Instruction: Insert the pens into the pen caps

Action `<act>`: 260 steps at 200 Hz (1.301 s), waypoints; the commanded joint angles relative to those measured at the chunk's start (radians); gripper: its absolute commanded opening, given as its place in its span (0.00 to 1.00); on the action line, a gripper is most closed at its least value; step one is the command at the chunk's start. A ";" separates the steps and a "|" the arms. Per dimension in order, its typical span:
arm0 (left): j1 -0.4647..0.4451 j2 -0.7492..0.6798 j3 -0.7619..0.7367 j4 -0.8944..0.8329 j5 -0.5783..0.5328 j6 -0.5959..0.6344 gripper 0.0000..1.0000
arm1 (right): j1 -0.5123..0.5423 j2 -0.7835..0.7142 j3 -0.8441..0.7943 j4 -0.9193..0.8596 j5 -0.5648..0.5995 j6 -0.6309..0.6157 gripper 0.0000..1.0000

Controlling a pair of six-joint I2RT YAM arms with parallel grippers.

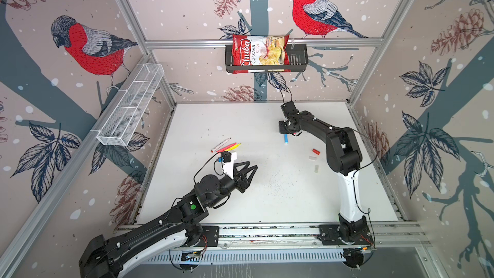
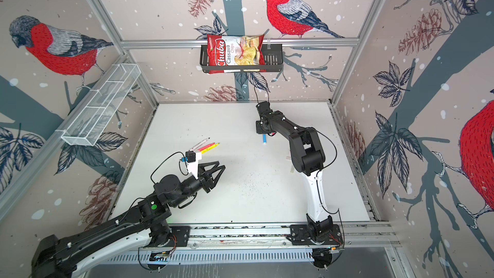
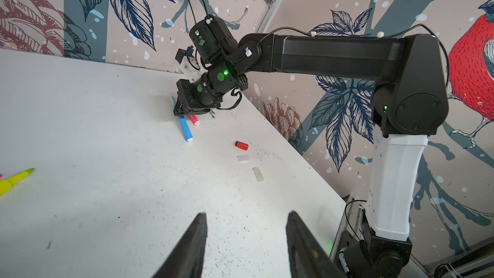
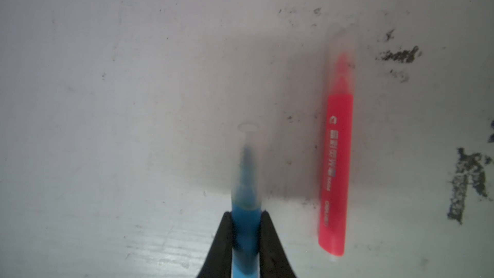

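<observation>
Capped blue pen (image 3: 185, 129) in right claw (image 4: 246, 215), capped pink pen (image 4: 336, 172) beside, red cap (image 3: 242, 145), whitish caps (image 3: 243, 158) loose

On the desk (image 1: 267, 199), a cluster of three pens (image 1: 227, 147) lies side by side, left of centre. The left jaws stand apart above bare desk, in front and to the right of that cluster, with nothing between them. Right of centre, toward the rear, the right jaws clamp a capped pen (image 1: 285, 138). A second capped pen (image 4: 336, 172) lies just beside it, parallel and not touching. In front of these, three loose caps (image 1: 313, 158) lie in a line beside the right arm (image 1: 342, 151). On the rear wall a basket (image 1: 299, 61) holds a chip bag (image 1: 256, 53). A mesh tray (image 1: 128, 108) hangs on the left wall.
</observation>
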 commanded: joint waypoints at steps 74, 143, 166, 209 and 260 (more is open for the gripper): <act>-0.001 -0.019 0.010 -0.031 -0.023 0.018 0.49 | -0.019 0.194 0.324 -0.189 0.167 -0.068 0.18; -0.001 -0.031 0.021 -0.062 -0.051 0.028 0.49 | 0.005 0.106 0.326 -0.167 0.203 -0.051 0.49; -0.001 -0.021 0.026 -0.070 -0.066 0.032 0.50 | 0.026 -0.005 0.199 -0.094 0.152 -0.055 0.49; 0.007 0.036 0.055 -0.129 -0.128 0.029 0.53 | 0.036 -0.344 -0.228 0.183 0.014 -0.024 0.51; 0.097 0.138 0.107 -0.216 -0.160 -0.008 0.57 | 0.021 -0.732 -0.618 0.368 -0.041 0.036 0.60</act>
